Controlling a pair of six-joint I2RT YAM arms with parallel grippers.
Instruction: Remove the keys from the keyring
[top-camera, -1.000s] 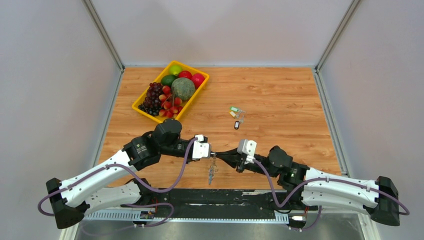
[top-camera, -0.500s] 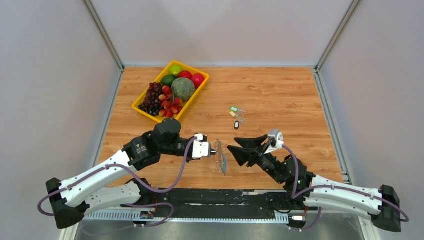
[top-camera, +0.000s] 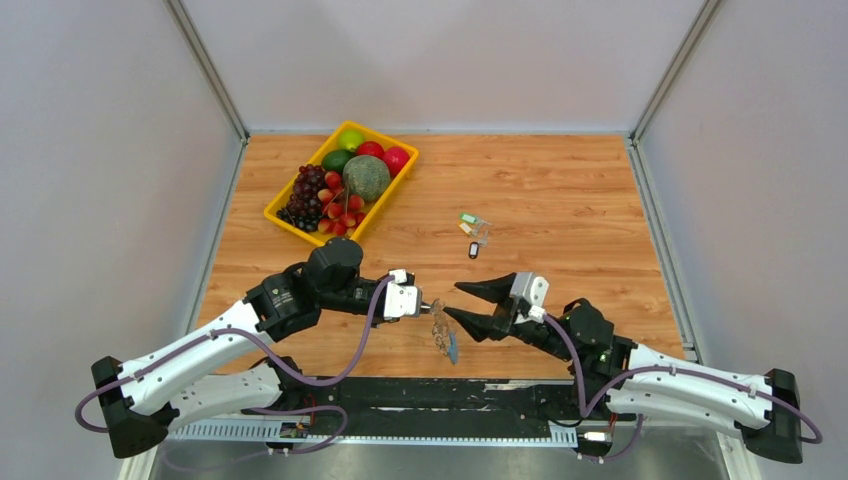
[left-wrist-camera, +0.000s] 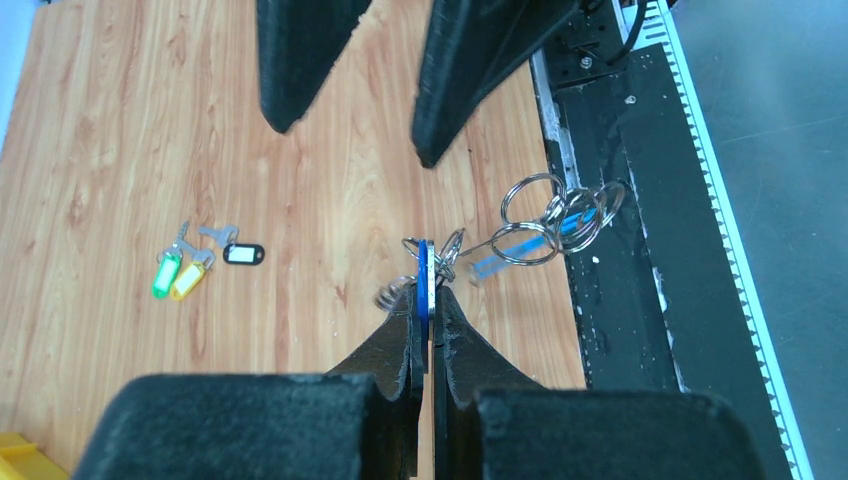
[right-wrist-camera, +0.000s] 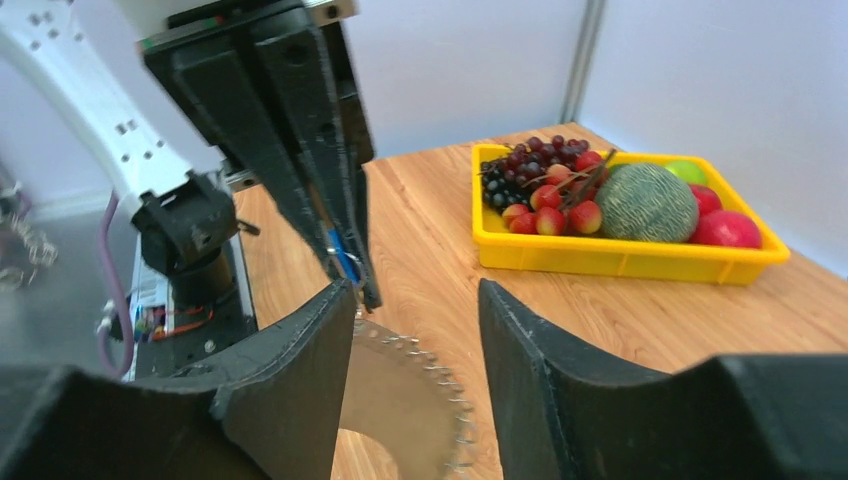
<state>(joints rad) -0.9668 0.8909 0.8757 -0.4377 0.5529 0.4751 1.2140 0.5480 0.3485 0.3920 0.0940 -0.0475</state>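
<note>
Left wrist view: left end effector (left-wrist-camera: 428, 300) tight on keyring (left-wrist-camera: 545, 215); right end effector (left-wrist-camera: 355, 140) spread, empty.

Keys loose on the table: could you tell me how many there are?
3, together on the table: green-tagged, yellow-tagged and black-tagged. Others may hide among the rings.

The left gripper (left-wrist-camera: 427, 305) pinches a blue tag (left-wrist-camera: 424, 272) edge-on, jaws closed on it. The keyring (left-wrist-camera: 570, 212), a cluster of silver rings, hangs off the tag toward a black rail (left-wrist-camera: 640, 260). The right gripper (left-wrist-camera: 354, 142) stands open just beyond. Three keys (left-wrist-camera: 184, 281), tagged green, yellow and black, lie close together on the table (left-wrist-camera: 120, 130).
</note>
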